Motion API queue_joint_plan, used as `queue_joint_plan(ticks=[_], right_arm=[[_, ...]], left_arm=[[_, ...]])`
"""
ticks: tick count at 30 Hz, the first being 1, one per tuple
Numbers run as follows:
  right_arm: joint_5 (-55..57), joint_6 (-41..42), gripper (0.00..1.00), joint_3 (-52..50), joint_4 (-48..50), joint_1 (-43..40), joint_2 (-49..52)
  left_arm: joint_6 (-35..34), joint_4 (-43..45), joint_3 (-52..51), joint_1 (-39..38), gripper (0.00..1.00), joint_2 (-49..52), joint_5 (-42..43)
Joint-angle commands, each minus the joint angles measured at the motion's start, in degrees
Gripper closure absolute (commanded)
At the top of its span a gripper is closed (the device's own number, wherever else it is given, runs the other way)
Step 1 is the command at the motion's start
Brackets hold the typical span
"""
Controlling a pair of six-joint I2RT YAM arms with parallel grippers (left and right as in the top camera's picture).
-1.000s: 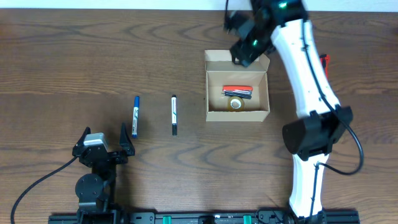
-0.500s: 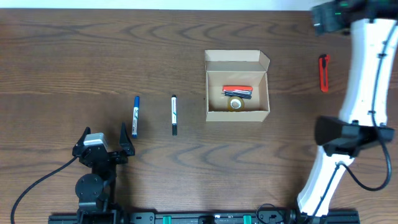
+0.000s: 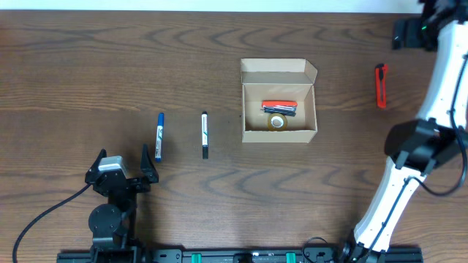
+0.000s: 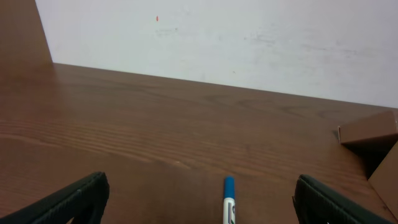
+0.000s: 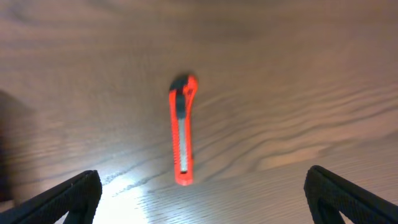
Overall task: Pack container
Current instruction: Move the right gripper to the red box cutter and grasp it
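Observation:
The container [image 3: 278, 130] is an open tan cardboard box at mid-table, its flap lid folded back. Inside lie a red and grey tool [image 3: 279, 107] and a tape roll [image 3: 276, 121]. A red utility knife [image 3: 379, 76] lies to the box's right and shows in the right wrist view [image 5: 182, 130]. My right gripper [image 3: 402, 33] is open and empty at the far back right, above the table past the knife; in its own view [image 5: 205, 205] the knife lies ahead between the jaws. My left gripper [image 3: 123, 159] is open and empty at the front left.
A blue marker [image 3: 159, 136] and a black marker [image 3: 205, 135] lie side by side left of the box. The blue marker's cap [image 4: 229, 198] lies just ahead of the left gripper. The box's corner [image 4: 372, 132] shows at right. A white wall stands behind the table.
My right arm has swung from above the box's back flap to the far back right corner, past the red knife. The left arm and all objects have stayed put.

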Motion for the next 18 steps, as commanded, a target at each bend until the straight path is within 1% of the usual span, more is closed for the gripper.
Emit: queue_joint_plan(ticks=[1,9,12,18], right_arm=[[1.84,5.29,0.01,-0.39,-1.03,0.50,3.87],[1.49,5.99,0.01,-0.39,-1.01,-0.63,7.30],[-0.61,5.99,0.01,-0.39,-1.40,-1.66,8.76],[-2.27,6.01,0.03,-0.39,-0.92,-2.27,10.32]], left_arm=[[-0.63,-2.75,-0.87,0.17,0.05,-0.35,-0.83],[-0.63,-2.75,-0.87,0.17,0.05,-0.35,-0.81],[-0.63,-2.75,-0.87,0.17,0.05,-0.35,-0.83],[-0.63,-2.75,-0.87,0.17,0.05,-0.35,-0.81]])
